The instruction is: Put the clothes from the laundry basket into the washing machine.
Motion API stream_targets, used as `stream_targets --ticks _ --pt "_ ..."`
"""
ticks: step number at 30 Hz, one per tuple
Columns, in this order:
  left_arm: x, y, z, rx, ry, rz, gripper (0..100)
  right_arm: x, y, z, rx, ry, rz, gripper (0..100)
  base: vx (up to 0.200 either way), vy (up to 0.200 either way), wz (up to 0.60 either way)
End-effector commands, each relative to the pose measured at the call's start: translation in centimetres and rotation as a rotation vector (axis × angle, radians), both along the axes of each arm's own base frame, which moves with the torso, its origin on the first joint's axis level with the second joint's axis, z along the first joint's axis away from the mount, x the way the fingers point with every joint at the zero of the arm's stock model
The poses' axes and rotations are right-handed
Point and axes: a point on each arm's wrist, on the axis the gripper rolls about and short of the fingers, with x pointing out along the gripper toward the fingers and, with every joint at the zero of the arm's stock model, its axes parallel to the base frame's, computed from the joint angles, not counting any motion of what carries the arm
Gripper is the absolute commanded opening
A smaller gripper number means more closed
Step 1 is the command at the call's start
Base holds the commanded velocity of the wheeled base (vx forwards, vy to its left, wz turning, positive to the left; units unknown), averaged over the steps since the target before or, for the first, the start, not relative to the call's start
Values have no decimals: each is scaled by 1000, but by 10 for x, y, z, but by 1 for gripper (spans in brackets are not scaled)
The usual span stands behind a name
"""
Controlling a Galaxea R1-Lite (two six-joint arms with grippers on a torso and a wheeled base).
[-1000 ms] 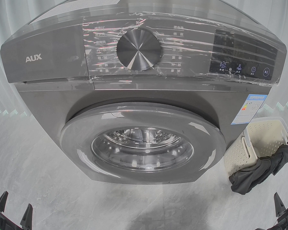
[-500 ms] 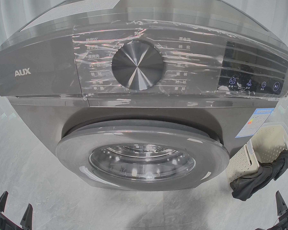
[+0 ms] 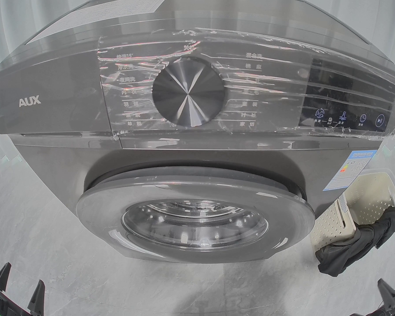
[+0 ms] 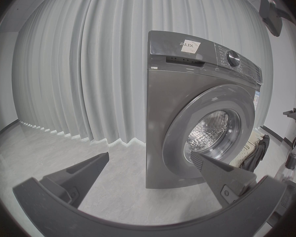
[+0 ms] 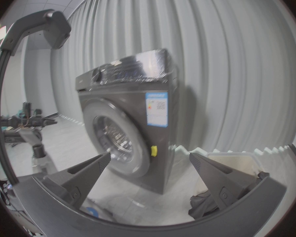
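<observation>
Straight ahead of the robot, the grey washing machine (image 3: 193, 154) stands on the pale floor (image 3: 118, 281) with its round door (image 3: 195, 218) shut flush, so nothing can go inside until that door is pulled open; a small yellow tab (image 5: 153, 150) sits on the door's edge on the side toward the basket, and I judge it marks where to pull; the cream laundry basket (image 3: 373, 194) stands just beside the machine's right flank, close enough that a garment need only be carried a short way round to the opening; the clothes (image 3: 360, 242), a dark bundle, hang over the basket's front rim and spill down to touch the floor, which leaves loose folds exposed for an easy pinch; the left gripper (image 4: 148, 154) is low in front of the machine's left corner, jaws spread apart and holding nothing, well apart from the basket; the right gripper (image 5: 149, 155) is low on the right, near the dark bundle, jaws likewise spread and empty; both stand wide, I judge in readiness, with the loading not yet begun and the door the likely first step.
</observation>
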Motion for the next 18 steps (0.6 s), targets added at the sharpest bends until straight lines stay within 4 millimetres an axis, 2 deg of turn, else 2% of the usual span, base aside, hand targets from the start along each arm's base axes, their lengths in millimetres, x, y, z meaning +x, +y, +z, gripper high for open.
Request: stream_targets --ticks 1,5,7,8,12,18 --pt "0 0 -5 0 -2 0 100 23 3 1 -30 193 172 100 0 0 0" --pt "0 0 -5 0 -1 -2 100 43 6 13 -2 270 325 100 0 0 0" --pt "0 0 -5 0 -1 -2 100 48 6 14 -1 281 330 100 0 0 0" --pt "0 0 -5 1 -2 0 100 62 6 20 0 304 335 100 0 0 0" --pt "0 0 -5 1 -1 -2 100 85 7 28 -6 328 340 100 0 0 0" --pt "0 0 -5 1 -2 -2 100 105 12 35 11 368 347 100 0 0 0"
